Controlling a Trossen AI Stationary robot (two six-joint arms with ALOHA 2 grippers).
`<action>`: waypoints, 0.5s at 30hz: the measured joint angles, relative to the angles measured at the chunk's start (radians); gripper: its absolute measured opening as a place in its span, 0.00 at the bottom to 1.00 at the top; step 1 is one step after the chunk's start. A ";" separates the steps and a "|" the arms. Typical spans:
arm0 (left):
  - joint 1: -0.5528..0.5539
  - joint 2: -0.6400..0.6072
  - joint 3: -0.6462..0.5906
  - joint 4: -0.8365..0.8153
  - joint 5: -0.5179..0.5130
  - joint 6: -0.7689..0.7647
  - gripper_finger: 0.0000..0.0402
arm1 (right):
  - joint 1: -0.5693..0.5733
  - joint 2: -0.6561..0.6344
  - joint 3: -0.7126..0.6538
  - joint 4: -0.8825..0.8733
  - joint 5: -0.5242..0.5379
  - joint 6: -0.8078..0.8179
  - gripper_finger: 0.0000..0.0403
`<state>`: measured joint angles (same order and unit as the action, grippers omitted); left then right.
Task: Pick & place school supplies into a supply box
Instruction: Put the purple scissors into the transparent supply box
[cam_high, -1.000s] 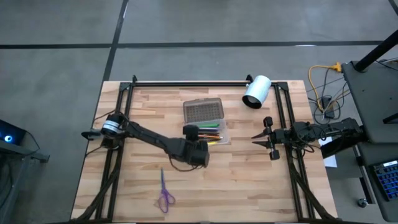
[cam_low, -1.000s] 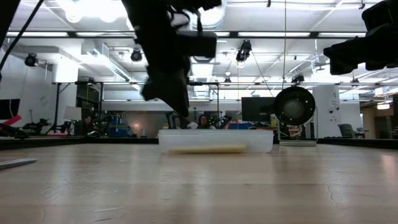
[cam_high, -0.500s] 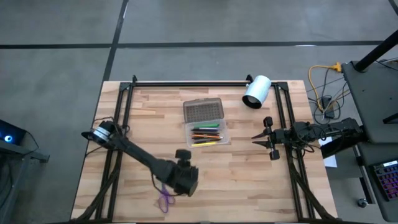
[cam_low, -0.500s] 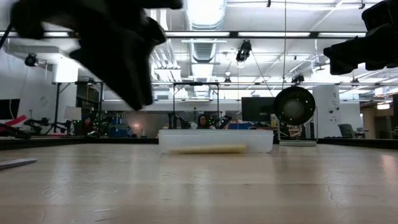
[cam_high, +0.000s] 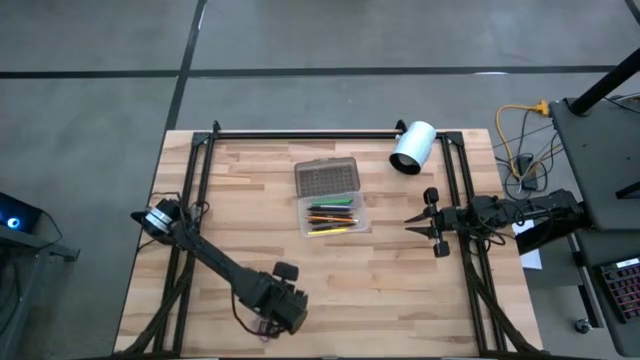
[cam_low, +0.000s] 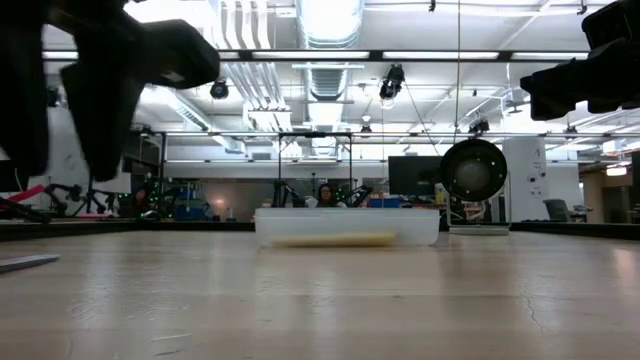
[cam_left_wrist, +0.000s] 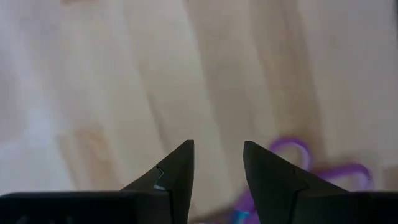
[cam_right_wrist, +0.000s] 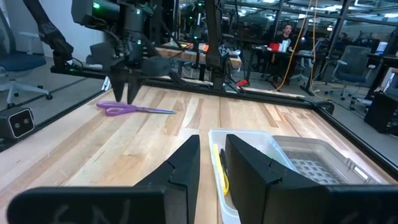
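The supply box (cam_high: 333, 216), a clear case, lies mid-table with several pens and pencils (cam_high: 331, 217) inside; its grey textured lid (cam_high: 327, 178) lies open on the far side. The purple-handled scissors (cam_right_wrist: 134, 109) lie flat near the table's near edge, mostly hidden under my left arm in the high view. My left gripper (cam_high: 281, 306) hangs open above them, pointing steeply down; the purple handle loops (cam_left_wrist: 292, 150) show just beside its fingers (cam_left_wrist: 217, 168). My right gripper (cam_high: 414, 222) waits level at the table's right side, slightly open, with nothing between its fingers (cam_right_wrist: 212, 163).
A white cylinder (cam_high: 412, 147) lies on its side at the far right, behind the box. Black frame rails (cam_high: 300, 133) run along the far edge and both sides of the table. Bare wood lies between the box and the scissors.
My left gripper has swung from beside the supply box toward the table's near edge and a little left, turning its wrist, and now stands over the scissors. Its fingers have stayed open. The scissors and the box have not moved.
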<state>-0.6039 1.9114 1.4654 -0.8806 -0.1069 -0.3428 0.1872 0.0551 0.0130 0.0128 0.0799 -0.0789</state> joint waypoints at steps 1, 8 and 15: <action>-0.004 0.000 0.000 0.000 0.017 0.000 0.31 | 0.000 0.000 0.000 0.000 0.000 0.000 0.17; -0.031 0.000 0.000 0.001 0.163 -0.007 0.31 | 0.000 0.000 0.000 0.000 0.000 0.000 0.17; -0.084 0.000 -0.001 0.002 0.217 -0.045 0.31 | 0.000 0.000 0.000 0.000 0.000 0.000 0.17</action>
<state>-0.6874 1.9114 1.4644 -0.8789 0.1100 -0.3876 0.1874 0.0551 0.0130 0.0126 0.0795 -0.0788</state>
